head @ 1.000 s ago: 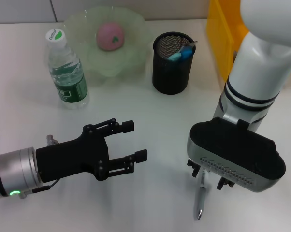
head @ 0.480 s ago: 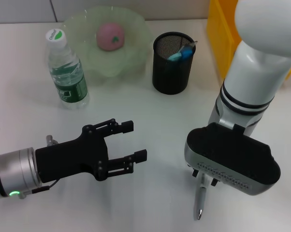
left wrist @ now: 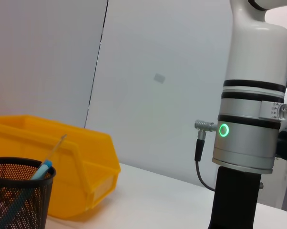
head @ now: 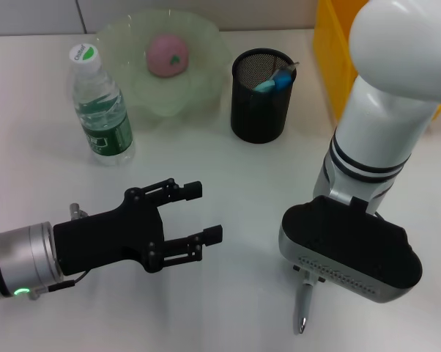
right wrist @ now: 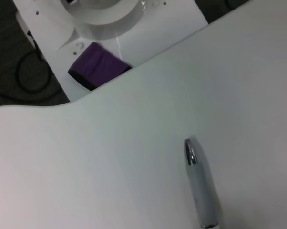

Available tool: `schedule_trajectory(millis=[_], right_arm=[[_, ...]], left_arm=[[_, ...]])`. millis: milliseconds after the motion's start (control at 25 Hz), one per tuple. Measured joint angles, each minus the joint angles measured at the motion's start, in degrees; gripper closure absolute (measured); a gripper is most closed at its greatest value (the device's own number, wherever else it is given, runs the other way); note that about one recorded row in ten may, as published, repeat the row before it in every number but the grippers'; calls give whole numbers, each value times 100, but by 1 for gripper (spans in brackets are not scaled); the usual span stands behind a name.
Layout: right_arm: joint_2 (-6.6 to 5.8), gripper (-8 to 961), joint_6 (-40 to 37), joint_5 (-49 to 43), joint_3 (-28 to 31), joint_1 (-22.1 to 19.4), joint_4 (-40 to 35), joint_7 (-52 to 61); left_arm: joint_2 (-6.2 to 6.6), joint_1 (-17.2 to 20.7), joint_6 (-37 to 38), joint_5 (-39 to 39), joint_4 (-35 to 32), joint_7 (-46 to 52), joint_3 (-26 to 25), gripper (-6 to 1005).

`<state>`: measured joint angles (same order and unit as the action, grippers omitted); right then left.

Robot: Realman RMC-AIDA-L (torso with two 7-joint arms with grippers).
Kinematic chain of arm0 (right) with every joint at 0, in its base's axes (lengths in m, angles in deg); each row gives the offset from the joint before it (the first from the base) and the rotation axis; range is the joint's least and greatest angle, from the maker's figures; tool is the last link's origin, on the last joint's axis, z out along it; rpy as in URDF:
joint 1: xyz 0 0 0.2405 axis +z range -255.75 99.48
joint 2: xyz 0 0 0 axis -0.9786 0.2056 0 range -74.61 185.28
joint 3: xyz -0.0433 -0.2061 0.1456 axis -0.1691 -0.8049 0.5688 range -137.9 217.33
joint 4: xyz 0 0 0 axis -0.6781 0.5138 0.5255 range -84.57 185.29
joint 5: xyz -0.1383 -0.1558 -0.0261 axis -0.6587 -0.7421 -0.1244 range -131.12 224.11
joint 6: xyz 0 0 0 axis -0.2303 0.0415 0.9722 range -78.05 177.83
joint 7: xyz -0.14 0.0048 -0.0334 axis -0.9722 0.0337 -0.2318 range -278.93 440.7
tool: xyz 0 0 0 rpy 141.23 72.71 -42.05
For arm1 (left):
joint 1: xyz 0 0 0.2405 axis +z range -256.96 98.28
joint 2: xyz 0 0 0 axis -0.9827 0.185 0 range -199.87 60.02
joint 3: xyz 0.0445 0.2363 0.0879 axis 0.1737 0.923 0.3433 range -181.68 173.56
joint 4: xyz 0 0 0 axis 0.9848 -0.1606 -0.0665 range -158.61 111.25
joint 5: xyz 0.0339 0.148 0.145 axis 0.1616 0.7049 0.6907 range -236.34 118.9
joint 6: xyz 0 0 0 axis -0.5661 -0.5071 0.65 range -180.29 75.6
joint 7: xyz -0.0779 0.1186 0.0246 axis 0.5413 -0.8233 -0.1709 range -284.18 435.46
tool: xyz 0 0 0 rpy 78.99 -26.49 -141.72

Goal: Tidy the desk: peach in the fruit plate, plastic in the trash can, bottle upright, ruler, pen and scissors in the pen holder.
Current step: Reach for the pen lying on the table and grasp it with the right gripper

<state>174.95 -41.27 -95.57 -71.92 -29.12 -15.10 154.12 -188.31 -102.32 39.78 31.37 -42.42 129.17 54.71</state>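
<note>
A silver pen [head: 303, 306] lies on the white desk near the front edge, also in the right wrist view as the pen [right wrist: 201, 190]. My right gripper [head: 306, 276] hangs straight over the pen's upper end, and its wrist housing hides all but the tips of the fingers. My left gripper [head: 204, 213] hovers open and empty over the desk's front left. The pink peach [head: 167, 55] rests in the green fruit plate [head: 206, 82]. The bottle [head: 99, 106] stands upright. The black mesh pen holder [head: 260, 95] holds blue-handled items. Some plastic is in view.
A yellow bin [head: 336, 51] stands at the back right, beside the pen holder [left wrist: 15, 191] and seen again as the bin [left wrist: 62, 167]. The desk's front edge and a purple pad [right wrist: 98, 71] on the robot's base lie close to the pen.
My right arm has sunk lower over the pen, and its housing now covers more of the fingers that showed on either side of the pen. The left arm has not moved.
</note>
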Motion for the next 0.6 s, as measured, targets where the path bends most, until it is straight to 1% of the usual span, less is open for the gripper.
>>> schedule_trajectory(millis=[440, 600], right_arm=[[0, 646, 103, -14, -2, -4, 31, -47], [0, 676, 117, -14, -8, -4, 79, -56]], left_arm=[[0, 9, 0, -1, -12, 0, -49, 229], [0, -10, -2, -1, -9, 0, -61, 229]])
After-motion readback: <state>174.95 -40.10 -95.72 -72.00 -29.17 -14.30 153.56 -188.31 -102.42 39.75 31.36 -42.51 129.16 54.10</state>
